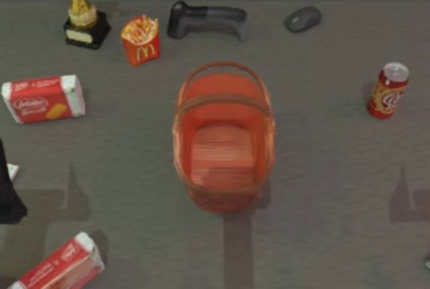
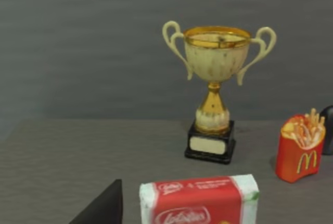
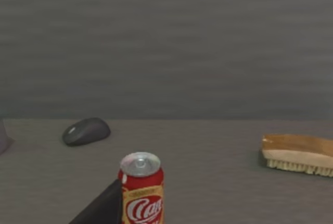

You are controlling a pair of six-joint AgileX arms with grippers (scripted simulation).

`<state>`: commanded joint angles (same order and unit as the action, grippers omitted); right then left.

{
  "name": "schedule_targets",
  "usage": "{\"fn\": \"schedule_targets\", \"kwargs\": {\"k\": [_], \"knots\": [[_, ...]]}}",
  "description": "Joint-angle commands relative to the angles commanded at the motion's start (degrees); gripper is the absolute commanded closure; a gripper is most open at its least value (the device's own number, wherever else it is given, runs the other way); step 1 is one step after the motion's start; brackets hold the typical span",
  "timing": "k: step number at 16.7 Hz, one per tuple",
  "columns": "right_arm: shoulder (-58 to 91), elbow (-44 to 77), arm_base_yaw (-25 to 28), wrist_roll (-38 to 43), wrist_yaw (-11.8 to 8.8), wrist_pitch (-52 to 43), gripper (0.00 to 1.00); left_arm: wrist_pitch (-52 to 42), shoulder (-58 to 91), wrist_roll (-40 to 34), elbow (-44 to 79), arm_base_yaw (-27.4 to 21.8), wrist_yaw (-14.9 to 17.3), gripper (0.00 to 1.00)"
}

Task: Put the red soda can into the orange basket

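Note:
The red soda can (image 1: 388, 91) stands upright near the table's right edge, with a silver top and a yellow-white label. It also stands a short way ahead of my right gripper in the right wrist view, as the can (image 3: 141, 190). Only one dark finger (image 3: 104, 207) of that gripper shows, off to one side, with nothing held. The orange basket (image 1: 223, 168) sits mid-table with its arched handle up and nothing inside. My left arm (image 1: 8, 195) is parked at the left edge. One finger (image 2: 105, 207) of it shows, likewise apart and holding nothing.
Along the back stand a trophy (image 1: 80, 7), a fries carton (image 1: 141, 42), a black scanner (image 1: 205, 20) and a grey mouse (image 1: 302, 18). Two red-white biscuit packs (image 1: 44, 99) (image 1: 60, 265) lie at the left. A wooden brush (image 3: 297, 154) lies beyond the can.

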<state>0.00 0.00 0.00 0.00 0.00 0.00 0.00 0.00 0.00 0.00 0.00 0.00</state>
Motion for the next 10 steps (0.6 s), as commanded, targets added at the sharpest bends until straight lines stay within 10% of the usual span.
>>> {"fn": "schedule_targets", "kwargs": {"k": [10], "knots": [[21.4, 21.0, 1.4, -6.5, -0.1, -14.0, 0.00, 0.0, 0.0, 0.0, 0.0, 0.0, 0.0, 0.00]]}}
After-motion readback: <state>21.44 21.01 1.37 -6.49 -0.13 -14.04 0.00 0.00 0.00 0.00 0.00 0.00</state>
